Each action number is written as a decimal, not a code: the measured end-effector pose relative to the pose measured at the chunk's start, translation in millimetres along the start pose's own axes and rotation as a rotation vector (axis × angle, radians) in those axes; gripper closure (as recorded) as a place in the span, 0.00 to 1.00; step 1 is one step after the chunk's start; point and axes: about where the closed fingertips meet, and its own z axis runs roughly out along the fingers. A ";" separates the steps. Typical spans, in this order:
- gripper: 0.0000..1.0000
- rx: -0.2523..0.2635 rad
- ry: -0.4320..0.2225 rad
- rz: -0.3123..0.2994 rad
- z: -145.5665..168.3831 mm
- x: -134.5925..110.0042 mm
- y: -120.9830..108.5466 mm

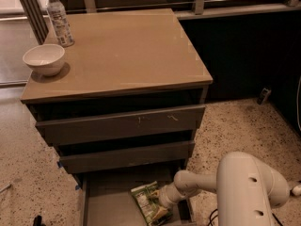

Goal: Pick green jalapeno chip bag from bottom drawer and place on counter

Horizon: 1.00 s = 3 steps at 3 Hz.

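Low in the bottom drawer [106, 205] with the gripper [165, 200], right against the green jalapeno chip bag [146, 197] lying flat inside; it is part open, not clamped. Best to pinch the crinkly edge firmly, lift slowly, clear the drawer fronts [122, 126] above, then up to the counter [127, 51]

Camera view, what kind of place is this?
Likely an office break area or test kitchenette: a drawer cabinet with a tan counter holding a water bottle and white bowl, speckled terrazzo floor, and the gripper down in the bottom drawer at a green chip bag.
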 end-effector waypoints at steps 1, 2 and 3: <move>0.34 0.016 -0.020 -0.023 17.9 8.1 -8.7; 0.53 0.011 -0.025 -0.043 34.2 12.1 -12.9; 0.84 0.012 -0.025 -0.045 36.2 13.0 -13.7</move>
